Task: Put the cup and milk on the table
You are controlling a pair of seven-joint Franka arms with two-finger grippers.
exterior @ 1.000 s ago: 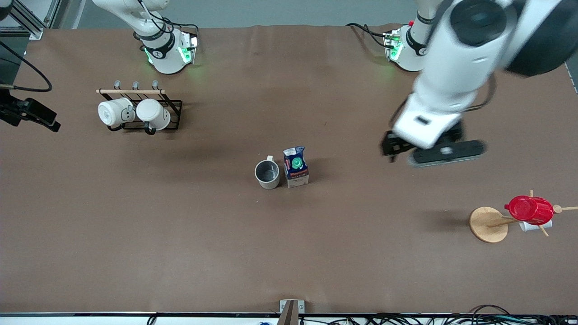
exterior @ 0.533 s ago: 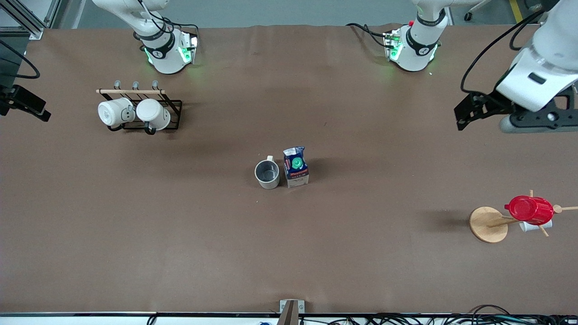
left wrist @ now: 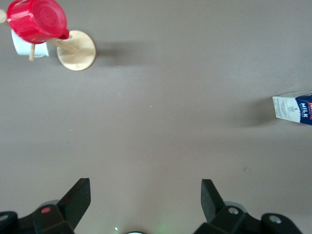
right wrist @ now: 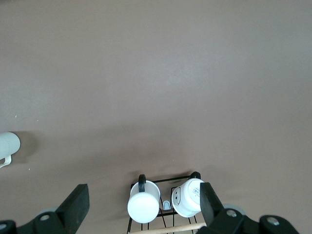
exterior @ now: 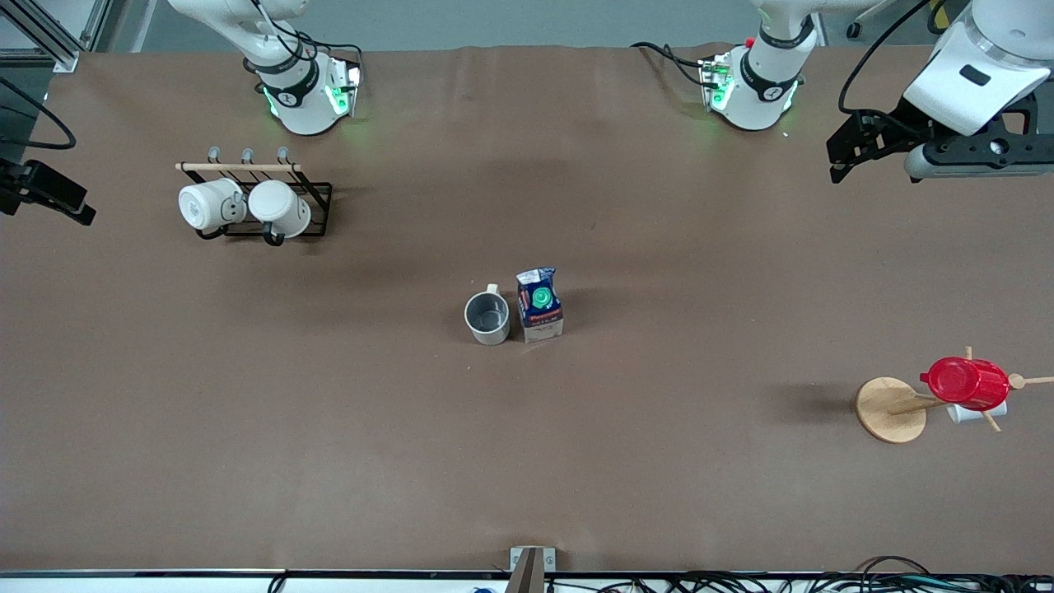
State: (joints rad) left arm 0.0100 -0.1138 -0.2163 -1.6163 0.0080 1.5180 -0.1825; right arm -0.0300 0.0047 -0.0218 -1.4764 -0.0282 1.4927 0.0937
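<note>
The cup (exterior: 487,318) stands upright at the middle of the table (exterior: 659,461), with the milk (exterior: 540,305) upright close beside it on the left arm's side. The milk also shows in the left wrist view (left wrist: 295,108), and the cup's side shows in the right wrist view (right wrist: 7,145). My left gripper (exterior: 980,155) is open and empty, high over the table's edge at the left arm's end (left wrist: 144,200). My right gripper (exterior: 45,198) is open and empty, high over the table's edge at the right arm's end (right wrist: 142,202).
A black wire rack (exterior: 255,202) with two bright white mugs (right wrist: 144,202) stands near the right arm's base. A wooden cup tree (exterior: 893,408) with a red cup (exterior: 965,382) stands at the left arm's end, nearer the front camera.
My left arm has swung away from the middle of the table toward its own end and up toward its base. My right gripper has shifted slightly at the table's edge. The cup and milk have not moved.
</note>
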